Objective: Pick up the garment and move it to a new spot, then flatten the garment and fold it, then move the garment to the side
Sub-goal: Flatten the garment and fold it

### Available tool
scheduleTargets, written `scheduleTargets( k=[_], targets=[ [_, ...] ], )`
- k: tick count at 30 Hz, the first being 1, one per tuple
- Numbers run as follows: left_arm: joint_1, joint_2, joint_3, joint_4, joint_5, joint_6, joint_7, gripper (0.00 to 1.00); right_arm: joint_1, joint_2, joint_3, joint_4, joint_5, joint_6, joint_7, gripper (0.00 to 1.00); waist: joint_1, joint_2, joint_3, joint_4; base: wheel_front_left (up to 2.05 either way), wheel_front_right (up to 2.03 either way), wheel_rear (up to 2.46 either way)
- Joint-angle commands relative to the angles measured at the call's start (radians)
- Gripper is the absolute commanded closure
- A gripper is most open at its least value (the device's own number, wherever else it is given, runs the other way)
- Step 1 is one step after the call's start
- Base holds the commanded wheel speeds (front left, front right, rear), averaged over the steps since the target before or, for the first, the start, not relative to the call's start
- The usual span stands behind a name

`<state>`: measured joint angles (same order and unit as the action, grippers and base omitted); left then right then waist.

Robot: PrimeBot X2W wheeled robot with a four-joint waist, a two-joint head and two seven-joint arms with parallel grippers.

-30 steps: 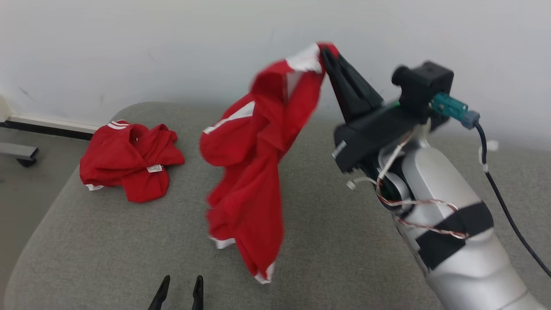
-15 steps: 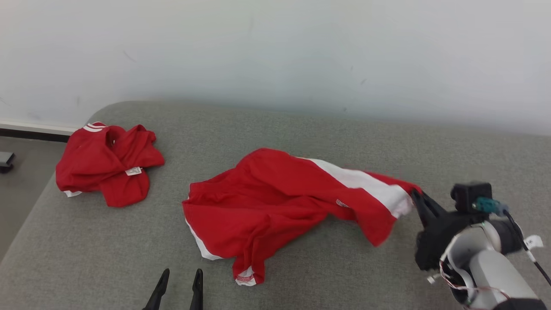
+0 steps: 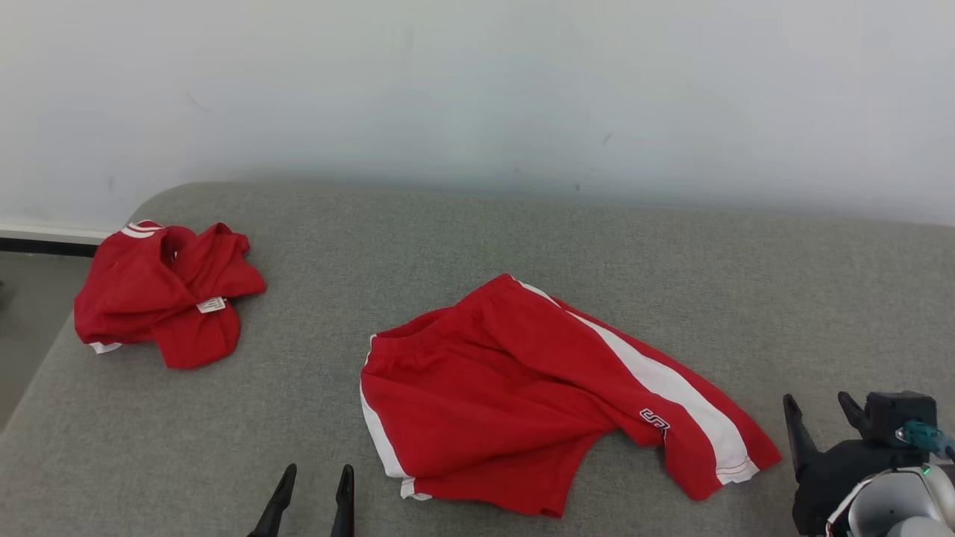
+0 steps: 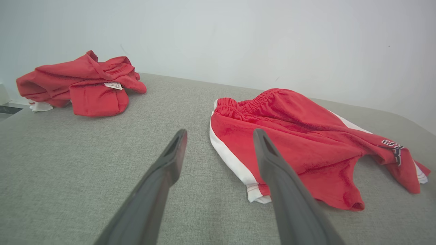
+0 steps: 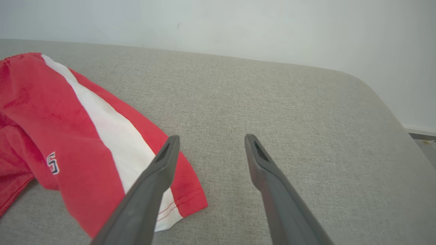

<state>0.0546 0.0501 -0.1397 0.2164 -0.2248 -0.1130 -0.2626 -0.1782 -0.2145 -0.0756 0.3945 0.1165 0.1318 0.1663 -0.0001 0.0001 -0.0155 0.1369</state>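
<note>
The garment is a pair of red shorts with a white side stripe, lying loosely spread on the grey cushion, waistband to the left, one leg reaching right. The same shorts fill the right half of the left wrist view, and their striped leg shows at the left of the right wrist view. My right gripper stands open just right of the leg's hem, nothing between its fingers. At the bottom edge, my left gripper is open, short of the shorts' waistband corner.
A second red garment lies crumpled at the cushion's far left, near its edge, with floor beyond. A pale wall runs behind the cushion. Bare grey cushion lies right of the shorts and between the two garments.
The right gripper carried the hanging shorts down, laid them on the cushion, opened and drew back to the lower right. The head view also shifted. The left gripper stayed put.
</note>
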Motion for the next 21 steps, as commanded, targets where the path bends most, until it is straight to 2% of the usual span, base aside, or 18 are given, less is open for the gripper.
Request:
scheduleTargets(
  k=[1, 7, 12, 17, 21],
  targets=[
    [-0.014, 0.001, 0.002, 0.000, 0.005, 0.002, -0.003, 0.00, 0.024, 0.007, -0.016, -0.020, -0.010, -0.002, -0.015, 0.00, 0.0001, -0.0001, -0.002, -0.005, 0.00, 0.00, 0.00],
    [-0.006, 0.001, 0.005, -0.002, 0.009, 0.000, -0.003, 0.00, 0.140, 0.073, -0.055, -0.181, -0.052, -0.002, -0.143, 0.00, 0.0001, -0.0001, -0.018, -0.028, 0.00, 0.00, 0.00],
    [0.006, 0.001, 0.020, 0.001, 0.016, -0.003, -0.003, 0.00, 0.259, 0.130, -0.032, -0.310, -0.060, -0.002, -0.260, 0.00, 0.0001, -0.0001, -0.039, -0.059, 0.00, 0.00, 0.00],
    [0.017, 0.000, 0.025, 0.006, 0.023, -0.007, -0.003, 0.00, 0.340, 0.154, -0.005, -0.362, -0.042, -0.002, -0.344, 0.00, 0.0001, -0.0001, -0.058, -0.073, 0.00, 0.00, 0.00],
    [0.023, 0.000, 0.026, 0.017, 0.033, -0.010, -0.003, 0.00, 0.387, 0.159, 0.014, -0.361, -0.021, -0.002, -0.367, 0.00, 0.0001, -0.0001, -0.071, -0.086, 0.00, 0.00, 0.00]
  ],
)
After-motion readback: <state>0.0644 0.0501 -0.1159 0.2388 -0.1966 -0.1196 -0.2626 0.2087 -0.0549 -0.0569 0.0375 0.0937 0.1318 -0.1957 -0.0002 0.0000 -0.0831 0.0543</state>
